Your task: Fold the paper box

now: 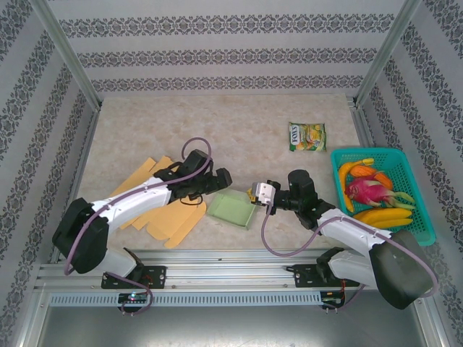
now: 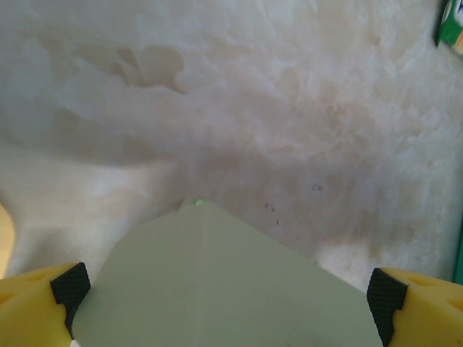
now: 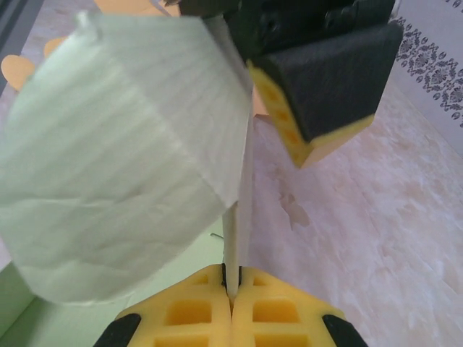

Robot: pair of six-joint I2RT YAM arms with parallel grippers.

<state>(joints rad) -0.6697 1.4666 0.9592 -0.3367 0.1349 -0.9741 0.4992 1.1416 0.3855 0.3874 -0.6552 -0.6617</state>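
**Top external view: green box pinched at one wall, near the middle of the table's near edge**

Top external is showing the green paper box [image 1: 231, 207] sitting on the table [image 1: 239, 123], close to the middle of its near edge, between the two arms. The right gripper [image 1: 255, 195] is reaching in at the box's right side. In the right wrist view, the right gripper [image 3: 231, 289] is clenching its yellow fingers [image 3: 282, 314] tight on a thin upright wall of the box [image 3: 123, 166], while a pale green flap is folding over to the left.

The left gripper [image 1: 217, 179] is hanging over the box's far left corner. In the left wrist view, the left gripper [image 2: 226, 293] is standing spread wide and grasping nothing, with a pointed corner of the box [image 2: 217, 253] lying between its black pads [image 2: 69, 288].

Flat orange box blanks [image 1: 155, 202] are lying near the table's left edge, under the left arm. A snack packet [image 1: 307, 136] is resting toward the far right corner. A teal basket [image 1: 419, 220] of fruit [image 1: 369, 191] is sitting against the right edge.
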